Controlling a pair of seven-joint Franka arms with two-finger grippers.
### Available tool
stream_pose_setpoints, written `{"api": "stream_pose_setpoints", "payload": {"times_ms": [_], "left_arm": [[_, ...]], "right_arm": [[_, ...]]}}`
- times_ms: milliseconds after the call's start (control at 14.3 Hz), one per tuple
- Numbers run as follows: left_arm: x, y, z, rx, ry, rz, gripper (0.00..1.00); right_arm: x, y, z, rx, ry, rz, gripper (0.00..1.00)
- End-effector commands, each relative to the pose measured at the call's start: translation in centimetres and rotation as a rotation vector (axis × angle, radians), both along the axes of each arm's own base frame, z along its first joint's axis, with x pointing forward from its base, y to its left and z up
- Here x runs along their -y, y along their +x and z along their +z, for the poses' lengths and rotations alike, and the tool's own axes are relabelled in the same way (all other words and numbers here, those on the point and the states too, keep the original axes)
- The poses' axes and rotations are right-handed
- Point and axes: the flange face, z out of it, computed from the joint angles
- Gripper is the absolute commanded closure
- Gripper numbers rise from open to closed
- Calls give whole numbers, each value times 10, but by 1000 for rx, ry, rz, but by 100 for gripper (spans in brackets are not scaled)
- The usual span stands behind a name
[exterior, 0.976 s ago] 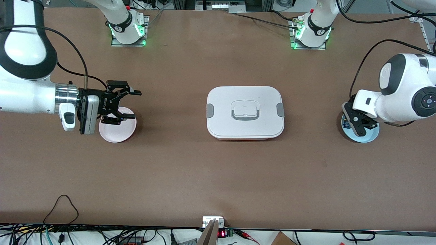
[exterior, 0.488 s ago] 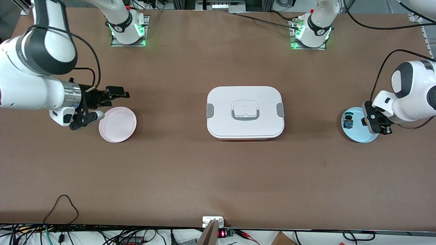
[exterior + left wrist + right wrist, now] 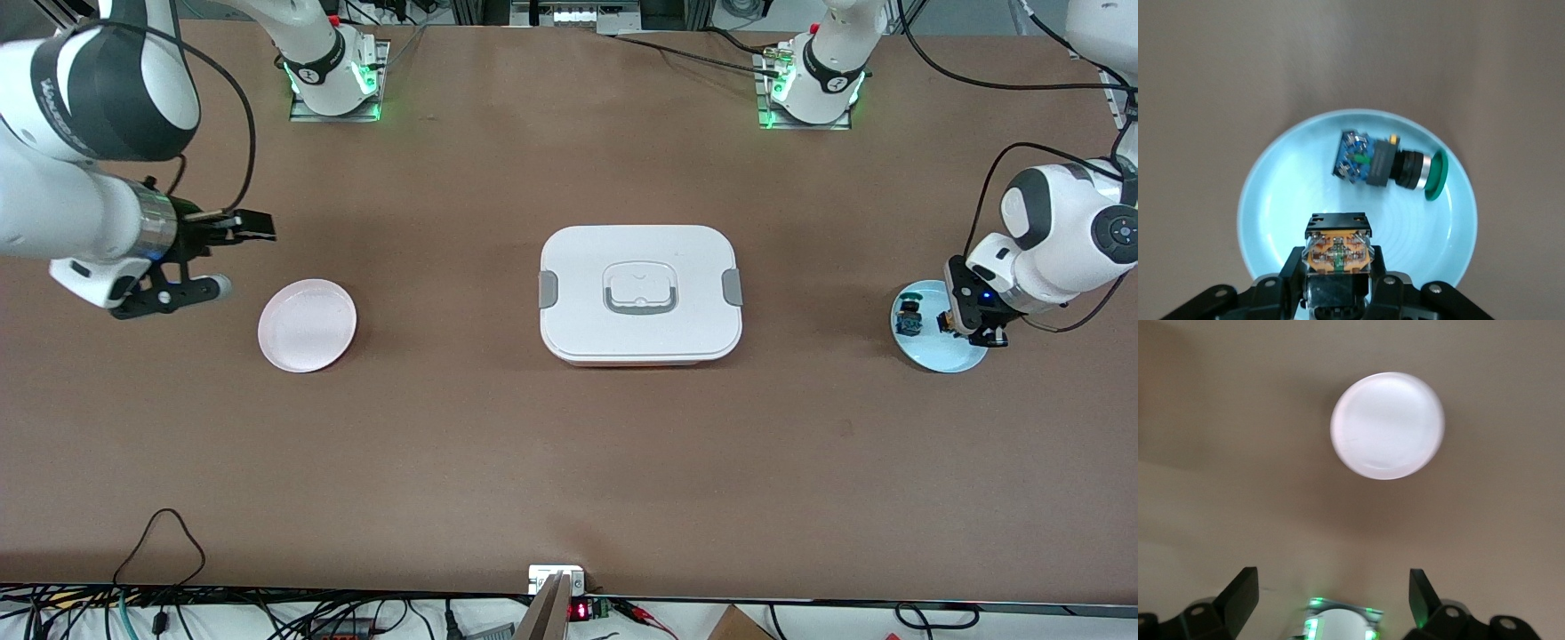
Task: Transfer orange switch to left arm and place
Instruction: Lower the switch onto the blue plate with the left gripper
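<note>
The orange switch (image 3: pixel 1338 248) sits between the fingers of my left gripper (image 3: pixel 1338 259), which is shut on it over the light blue plate (image 3: pixel 1281 220). From the front, the left gripper (image 3: pixel 971 327) hangs over that plate (image 3: pixel 951 360) at the left arm's end of the table. My right gripper (image 3: pixel 233 256) is open and holds nothing, in the air beside the pink plate (image 3: pixel 307 324). The right wrist view shows its own fingers (image 3: pixel 1243 585) wide apart, with the pink plate (image 3: pixel 1387 425) bare. The white box (image 3: pixel 640 293) stands shut mid-table between both arms.
A second switch with a blue body and green cap (image 3: pixel 1381 163) lies on its side on the blue plate, also seen from the front (image 3: pixel 909 318). Both arm bases (image 3: pixel 333 76) stand at the table's back edge. Cables run along the front edge (image 3: pixel 160 533).
My right gripper has drawn back off the pink plate toward its own end of the table. My left gripper has shifted across the blue plate with the orange switch, uncovering the blue switch.
</note>
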Motion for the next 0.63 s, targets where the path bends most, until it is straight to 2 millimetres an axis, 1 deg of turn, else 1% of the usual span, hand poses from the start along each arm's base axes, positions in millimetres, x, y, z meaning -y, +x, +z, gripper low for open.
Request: {"api": "stream_pose_setpoints", "payload": {"times_ms": [0,139,209,279,348,418,488,558], "left_arm": [[-20,-2,-26,24,-13,-52,73],[-21,-4,-29,19,-16,-50,73],[-21,-5,-36,9,-24,-49,70],[-24,-7,-40,3,-29,-41,70],[-28,-9,-41,2,-30,-33,69],[-28,-9,-41,2,-29,-34,56],[-29,-8,-40,2,-29,-33,1],[-28,-7,-37,3,-27,-30,0]], "right_arm": [[23,5,26,78,-40,-5,0],[38,11,27,116,-36,-70,0],[45,12,25,117,-29,-149,0],[51,12,26,124,-24,-219,0],[51,8,30,123,-13,-240,0],[57,4,29,114,-6,-240,0],[63,-1,29,109,-7,-246,0],[66,-1,25,94,-12,-249,0]]}}
